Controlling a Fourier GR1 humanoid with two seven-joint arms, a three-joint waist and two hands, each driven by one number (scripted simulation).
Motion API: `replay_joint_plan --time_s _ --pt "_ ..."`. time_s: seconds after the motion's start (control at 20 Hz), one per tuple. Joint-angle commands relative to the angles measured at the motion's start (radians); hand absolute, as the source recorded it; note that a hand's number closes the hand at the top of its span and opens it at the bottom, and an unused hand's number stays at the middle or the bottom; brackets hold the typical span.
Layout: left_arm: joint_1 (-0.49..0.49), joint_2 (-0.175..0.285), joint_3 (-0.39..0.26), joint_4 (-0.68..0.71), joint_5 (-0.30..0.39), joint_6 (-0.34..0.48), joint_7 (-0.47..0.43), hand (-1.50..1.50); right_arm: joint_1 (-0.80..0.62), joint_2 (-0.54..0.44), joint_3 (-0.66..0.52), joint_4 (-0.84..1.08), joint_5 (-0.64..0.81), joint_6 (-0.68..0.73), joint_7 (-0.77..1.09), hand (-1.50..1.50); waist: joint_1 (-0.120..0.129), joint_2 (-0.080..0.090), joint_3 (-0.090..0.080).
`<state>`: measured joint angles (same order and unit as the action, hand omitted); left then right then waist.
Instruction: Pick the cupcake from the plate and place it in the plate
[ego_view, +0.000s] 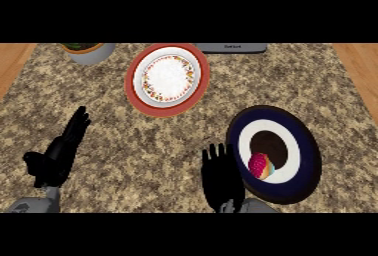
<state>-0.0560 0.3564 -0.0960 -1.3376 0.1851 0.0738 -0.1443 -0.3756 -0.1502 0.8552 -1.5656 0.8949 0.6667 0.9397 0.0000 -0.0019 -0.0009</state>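
Observation:
A cupcake (260, 166) with pink frosting lies in the dark blue plate (306, 150) at the right, on its white ring near the lower left. My right hand (220, 177) stands open just left of that plate's rim, fingers straight and pointing up, a short gap from the cupcake. A second plate (137, 90), red-rimmed with a white speckled centre, sits farther back near the middle. My left hand (60, 152) rests open at the lower left, fingers up, holding nothing.
A grey pot with a plant (90, 51) stands at the back left corner. A grey appliance edge (234, 47) shows at the back centre. Wooden flooring flanks the granite counter (148, 145) on both sides.

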Motion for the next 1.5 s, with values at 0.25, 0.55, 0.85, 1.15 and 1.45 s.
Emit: replay_joint_plan --time_s 0.25,0.55,0.85,1.15,1.45 --pt "0.005 0.005 0.03 0.051 0.001 -0.037 -0.026 0.0 0.043 0.02 -0.02 0.064 0.085 0.167 0.124 -1.5 -0.002 0.001 0.0" --pt "-0.003 -0.022 0.022 -0.039 -0.023 -0.013 0.03 0.0 0.049 0.044 -0.066 0.132 0.158 0.15 0.061 -1.5 0.003 0.001 0.001" --pt "-0.051 -0.027 0.053 0.028 -0.029 -0.043 0.038 0.0 0.052 0.022 -0.079 0.137 0.246 0.177 0.022 -1.5 -0.001 0.002 0.001" --pt "-0.043 -0.056 0.072 -0.007 -0.063 -0.044 0.044 0.0 0.022 -0.015 -0.157 0.276 0.295 0.092 -0.145 -1.5 0.003 0.002 0.001" --pt "-0.005 -0.067 0.078 -0.008 -0.091 -0.067 0.02 0.0 0.106 -0.05 -0.132 0.231 0.307 0.118 -0.229 1.5 0.002 0.001 0.001"
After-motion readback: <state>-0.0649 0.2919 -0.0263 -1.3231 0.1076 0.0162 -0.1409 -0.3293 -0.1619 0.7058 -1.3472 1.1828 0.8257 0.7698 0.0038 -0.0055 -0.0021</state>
